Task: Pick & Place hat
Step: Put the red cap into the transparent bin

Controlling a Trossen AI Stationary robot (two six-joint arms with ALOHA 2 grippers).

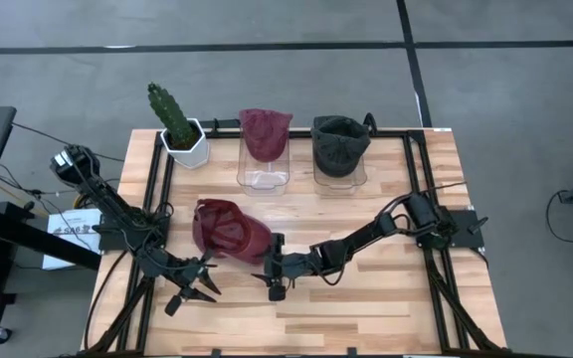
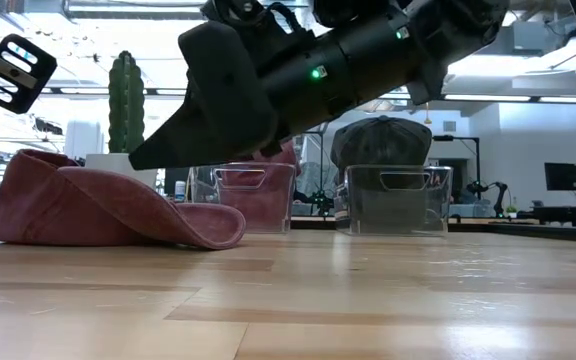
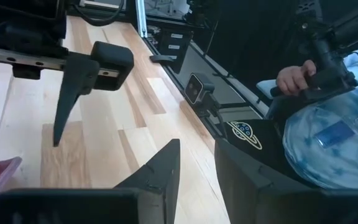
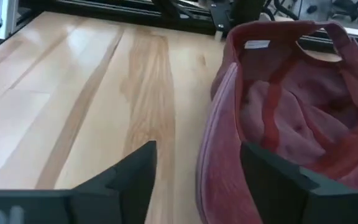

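A dark red hat [image 1: 229, 231] lies upside down on the wooden table [image 1: 366, 308], its open inside facing up, and everything else can be placed from it. The right gripper [image 1: 276, 270] sits just beside the hat's brim, on the side toward the table's front edge, and its two fingers [image 4: 272, 180] stand apart with the brim's edge between them, not closed on the cloth; in the right wrist view the inner band and the white label of the hat [image 4: 291, 106] show plainly past the fingers. The left gripper [image 1: 189, 288] is near the hat too, toward the front-left corner of the table, its fingers spread with nothing between them, over bare wood. Behind the hat, toward the far edge of the table, stand two clear plastic holders: the one straight behind the hat carries a second dark red hat [image 1: 265, 132], and the one farther to the right carries a dark grey hat [image 1: 339, 144]. Behind the hat and to its left is a cactus [image 1: 170, 111] in a white pot [image 1: 188, 147]. In the low view the hat [image 2: 98, 205] rests flat on the wood with its brim pointing toward the right arm, which hangs above it. Beyond the table's front edge, the left wrist view shows a person's hand [image 3: 294, 78] on a dark handle.
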